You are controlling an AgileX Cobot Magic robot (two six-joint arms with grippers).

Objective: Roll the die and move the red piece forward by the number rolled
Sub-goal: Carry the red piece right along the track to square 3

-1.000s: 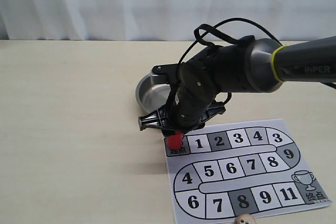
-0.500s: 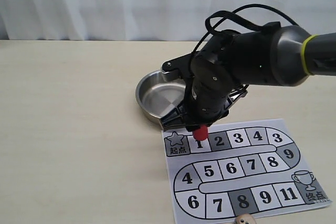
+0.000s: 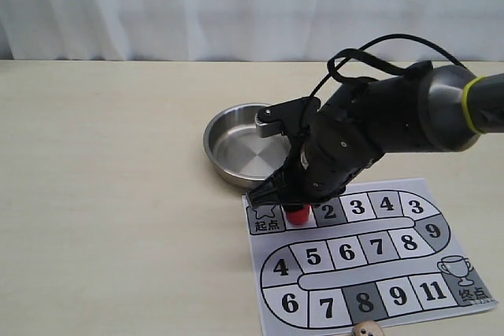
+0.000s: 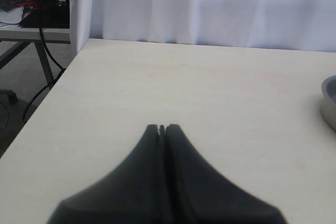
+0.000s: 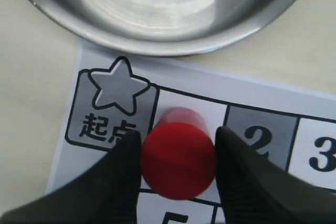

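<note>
The red piece [image 3: 297, 213] [image 5: 178, 160] stands on square 1 of the printed board [image 3: 370, 261], just right of the star square [image 5: 111, 90]. My right gripper [image 3: 297, 208] [image 5: 177, 153] is shut on it, one finger against each side. The die [image 3: 365, 330] lies at the bottom edge of the exterior view, below square 8, only partly in view. My left gripper [image 4: 162, 128] is shut on nothing, over bare table; it does not show in the exterior view.
A steel bowl [image 3: 228, 127] [image 5: 157, 40] sits just behind the board's star corner, close to my right arm. The left wrist view shows its rim [image 4: 329, 103] and the table's left edge [image 4: 39, 106].
My right gripper carried the red piece from the star square rightward, lifted over square 1, then lowered it onto square 1. The die and the bowl stayed put.
</note>
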